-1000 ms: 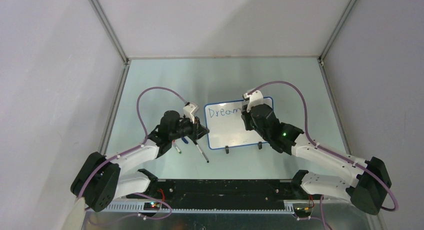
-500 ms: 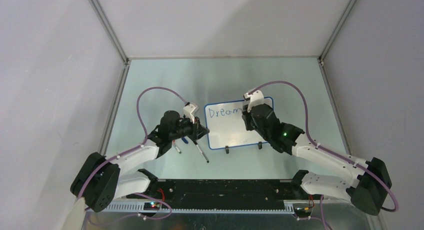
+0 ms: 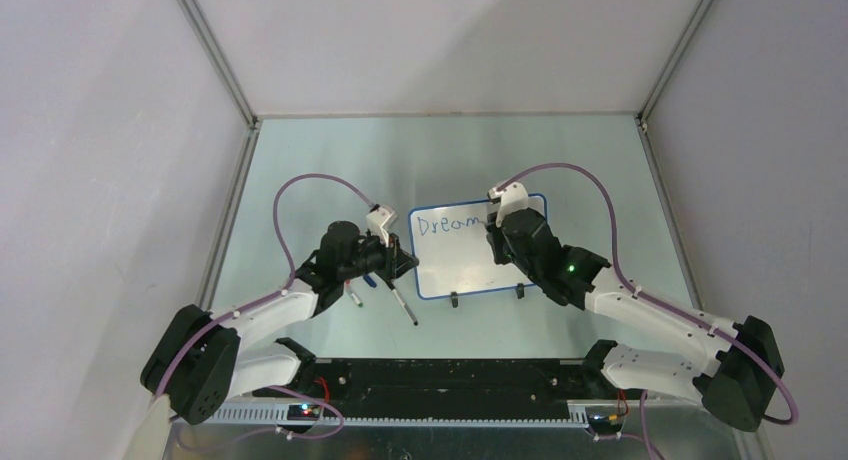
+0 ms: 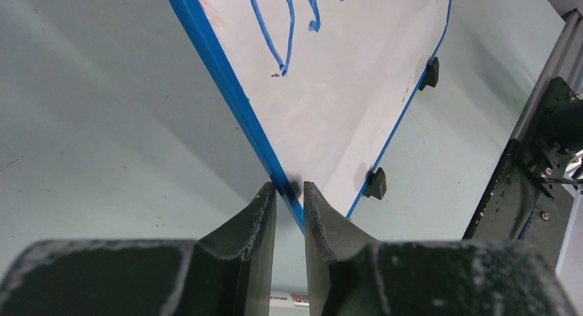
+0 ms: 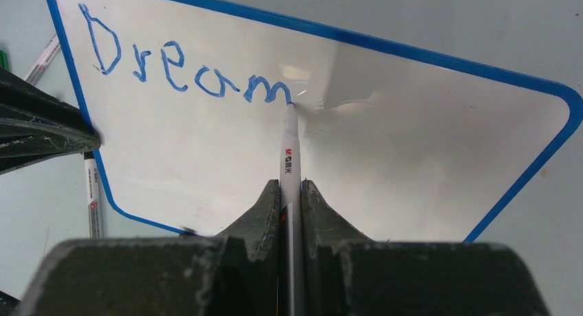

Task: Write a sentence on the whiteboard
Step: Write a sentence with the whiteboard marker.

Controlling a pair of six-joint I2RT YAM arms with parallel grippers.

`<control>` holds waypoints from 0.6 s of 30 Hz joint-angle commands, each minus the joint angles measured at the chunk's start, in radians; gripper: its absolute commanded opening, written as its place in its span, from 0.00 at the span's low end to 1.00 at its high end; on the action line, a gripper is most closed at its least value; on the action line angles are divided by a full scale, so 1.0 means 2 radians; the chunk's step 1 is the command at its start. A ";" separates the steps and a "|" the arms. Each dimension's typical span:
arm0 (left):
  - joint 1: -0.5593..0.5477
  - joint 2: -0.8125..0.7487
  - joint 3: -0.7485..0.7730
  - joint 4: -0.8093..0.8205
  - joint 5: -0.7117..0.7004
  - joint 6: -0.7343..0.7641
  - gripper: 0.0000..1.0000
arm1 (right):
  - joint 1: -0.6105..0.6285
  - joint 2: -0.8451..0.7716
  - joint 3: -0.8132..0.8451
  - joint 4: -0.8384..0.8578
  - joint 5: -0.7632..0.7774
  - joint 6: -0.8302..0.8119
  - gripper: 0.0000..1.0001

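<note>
So the whiteboard [image 3: 465, 265] is sitting on the pale green, slightly scuffed worktop [image 3: 330, 150]. It's a glossy white rectangle with a thin blue rim [image 4: 227, 82] and rounded corners, and it's picking up glare from the lights. Two little black clip feet [image 3: 453, 300] are sticking out from its near long edge.

The sentence [image 5: 185, 72] is only showing "Dream" so far, in thin blue letters running along the board's far edge from the far-left corner.

The right tool [image 5: 291, 189] is reaching in over the board's right half and is clenched on a slim white marker [image 5: 290, 151] with small print on the barrel. The tip is touching the board right at the end of the "m". From the top view that arm is covering part of the board's right side.

The left tool [image 4: 289, 192] is pinching the board's left rim close to the near-left corner, with a dark, rough-looking finger on each side of the blue edge.

Two loose pens [image 3: 403, 306] are lying on the worktop just off that same near-left corner, and purple cables [image 3: 310, 185] are looping over both arms.
</note>
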State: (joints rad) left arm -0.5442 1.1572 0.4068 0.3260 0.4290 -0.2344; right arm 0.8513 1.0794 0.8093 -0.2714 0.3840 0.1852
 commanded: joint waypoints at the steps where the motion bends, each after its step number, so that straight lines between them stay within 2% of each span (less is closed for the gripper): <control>1: -0.005 -0.013 0.004 0.010 0.005 0.012 0.25 | -0.002 -0.005 0.014 -0.022 0.007 0.004 0.00; 7: -0.005 -0.013 0.004 0.010 0.004 0.012 0.25 | -0.004 -0.015 0.014 -0.009 0.002 0.002 0.00; 14: -0.005 -0.014 0.004 0.010 0.004 0.013 0.25 | -0.009 -0.079 0.003 0.017 -0.027 0.001 0.00; 18: -0.005 -0.014 0.004 0.009 0.004 0.013 0.25 | -0.012 -0.103 -0.020 0.041 -0.017 -0.007 0.00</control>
State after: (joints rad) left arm -0.5446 1.1561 0.4068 0.3260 0.4294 -0.2344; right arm 0.8371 0.9230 0.7967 -0.2592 0.3489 0.1860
